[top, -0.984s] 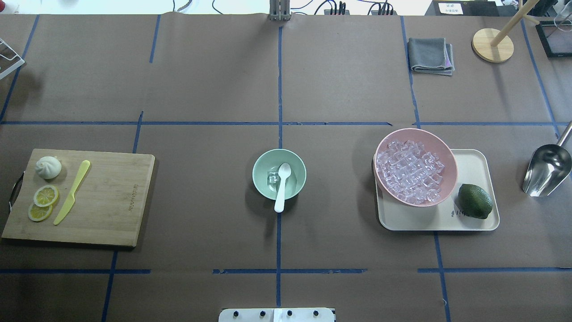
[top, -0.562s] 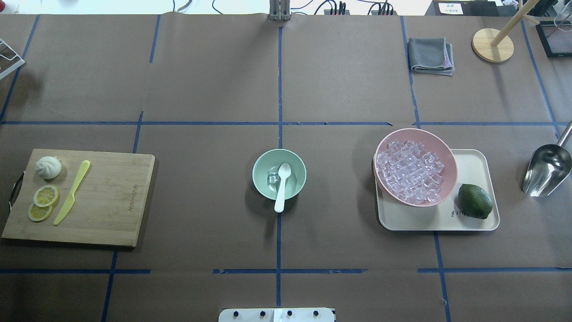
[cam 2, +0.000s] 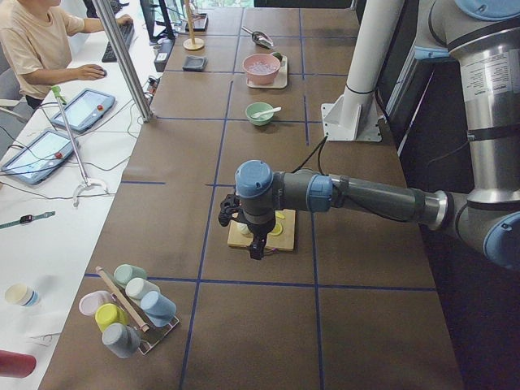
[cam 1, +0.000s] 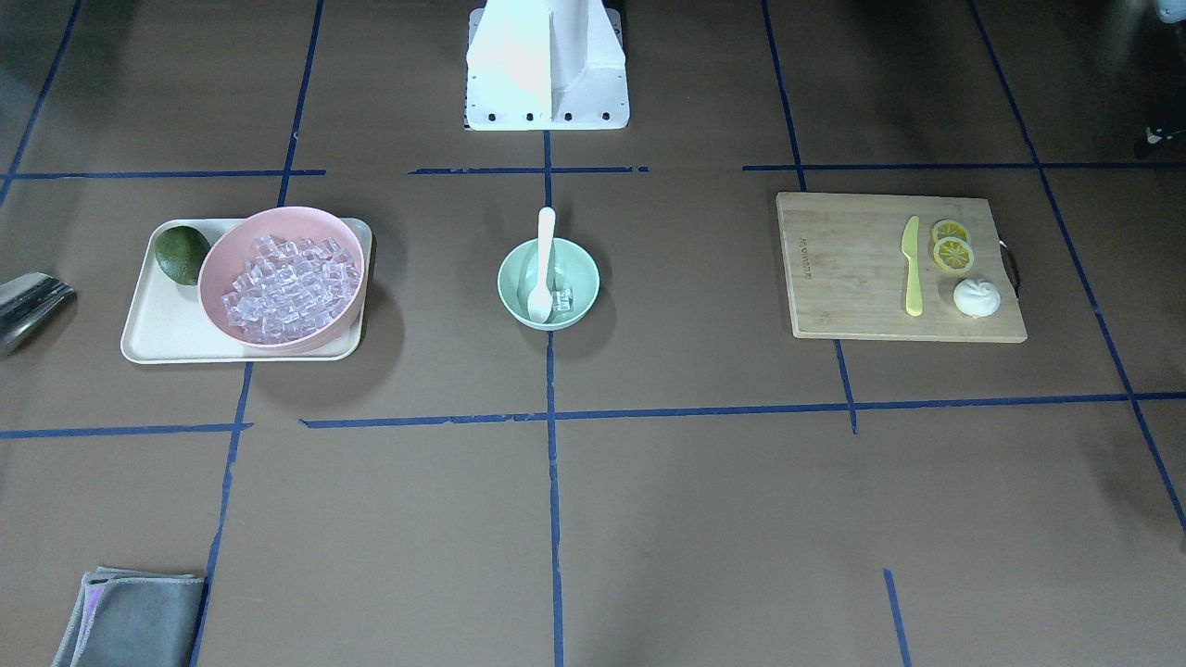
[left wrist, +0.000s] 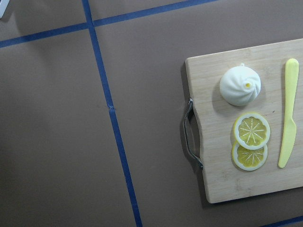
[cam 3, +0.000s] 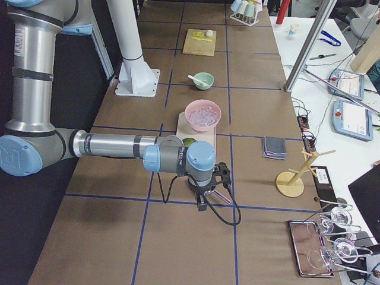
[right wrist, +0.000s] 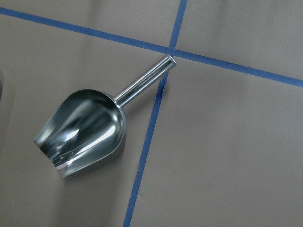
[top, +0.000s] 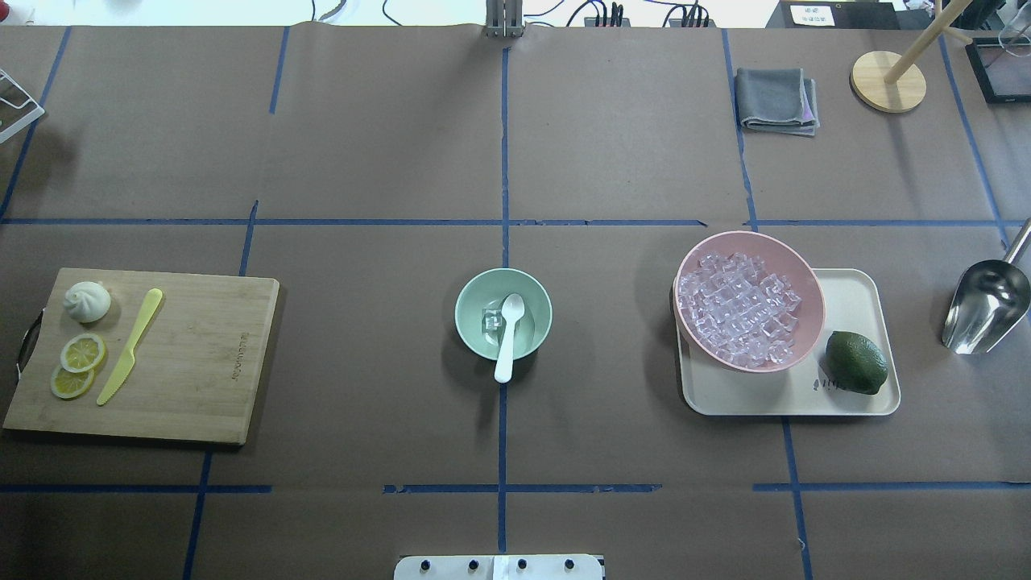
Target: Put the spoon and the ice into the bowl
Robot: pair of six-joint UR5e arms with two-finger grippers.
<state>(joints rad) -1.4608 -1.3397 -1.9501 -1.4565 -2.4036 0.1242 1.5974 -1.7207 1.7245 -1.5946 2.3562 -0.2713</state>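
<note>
The mint-green bowl (top: 483, 342) stands at the table's middle and also shows in the front view (cam 1: 579, 269). The white spoon (top: 508, 334) lies with its scoop inside the bowl and its handle over the near rim. A clear ice cube (top: 491, 320) sits in the bowl beside the scoop. More ice (top: 737, 310) fills the pink bowl (top: 809, 282). My left gripper (cam 2: 256, 244) hangs above the cutting board and my right gripper (cam 3: 205, 199) hangs above the metal scoop. Both show only in the side views, and both are open.
A wooden cutting board (top: 193, 362) at the left holds a white bun (top: 87, 301), lemon slices (top: 82, 353) and a yellow knife (top: 129, 346). A cream tray (top: 854, 298) at the right carries the pink bowl and a lime (top: 856, 362). A metal scoop (top: 984, 306) lies further right, and a grey cloth (top: 776, 99) and a wooden stand (top: 888, 80) are at the back right.
</note>
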